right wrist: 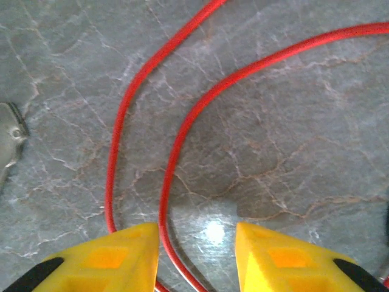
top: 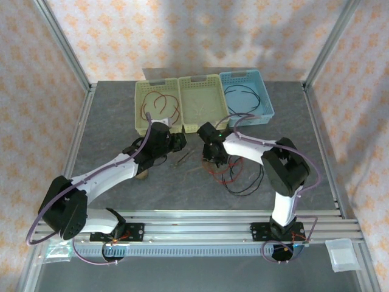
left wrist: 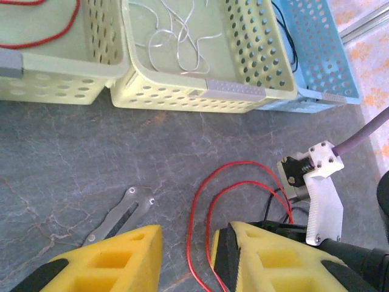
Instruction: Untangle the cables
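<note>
1. The grey table lies under both grippers.
2. Three baskets stand ahead of the left gripper and hold other cables.
3. The left gripper is released, with the red cable lying loose on the table.
4. The right gripper is released too, and the red cable passes just beside its left finger.

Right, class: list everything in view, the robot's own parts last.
table: one, grey marbled
pale baskets: two, yellow-green, far side
blue basket: one, blue, right of them
binned red cable: one, red, left basket
whitish cable: one, whitish, middle basket
binned black cable: one, black, blue basket
loose red cable: one, red, table centre
loose black cable: one, black, beside it
metal strip: one, grey, further left
arms: two, white-black, near edge
left hand: one, yellow, open
right hand: one, yellow, open
</note>
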Robot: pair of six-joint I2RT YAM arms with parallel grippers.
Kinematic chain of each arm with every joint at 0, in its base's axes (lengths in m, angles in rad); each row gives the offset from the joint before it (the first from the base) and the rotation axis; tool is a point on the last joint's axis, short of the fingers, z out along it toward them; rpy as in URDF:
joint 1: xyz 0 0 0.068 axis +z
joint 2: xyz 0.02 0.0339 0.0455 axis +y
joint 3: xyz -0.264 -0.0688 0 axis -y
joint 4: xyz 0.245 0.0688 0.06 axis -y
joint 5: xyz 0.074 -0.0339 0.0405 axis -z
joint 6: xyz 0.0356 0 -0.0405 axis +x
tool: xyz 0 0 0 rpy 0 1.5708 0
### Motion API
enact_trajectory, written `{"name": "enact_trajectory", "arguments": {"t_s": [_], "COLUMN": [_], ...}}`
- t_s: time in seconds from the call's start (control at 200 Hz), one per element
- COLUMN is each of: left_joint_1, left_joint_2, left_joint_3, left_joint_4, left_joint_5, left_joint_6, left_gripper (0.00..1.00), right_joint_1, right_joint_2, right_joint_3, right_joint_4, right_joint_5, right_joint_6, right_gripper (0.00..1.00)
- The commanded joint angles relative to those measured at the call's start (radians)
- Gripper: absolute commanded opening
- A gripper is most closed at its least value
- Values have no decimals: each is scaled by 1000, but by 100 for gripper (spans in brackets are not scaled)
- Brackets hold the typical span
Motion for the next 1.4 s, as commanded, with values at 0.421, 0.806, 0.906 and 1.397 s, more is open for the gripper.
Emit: {"name": "enact_trajectory", "arguments": {"t_s": [0.421,0.806,0.906,1.397], "left_joint_1": [5,47,77,182], "left_joint_2": [50,-19,-60,-132], "left_joint_3": [108,56,22,20], "left_joint_4": [-67,-48,-8,15], "left_joint_5": [-12,-43,-19,70], "left_joint_6": [3,-10,-17,47], "left_gripper": [36,33,34,84], "right_joint_1": [18,24,24,19], "right_joint_2": [98,135,128,60], "right_joint_3": [92,81,61,74], "right_joint_4": [-40,-60,-46,-10], "right_joint_5": [21,38,36,19], "right_joint_6": [-33,-42,-34,-6], "right_gripper": [30,24,21,0]}}
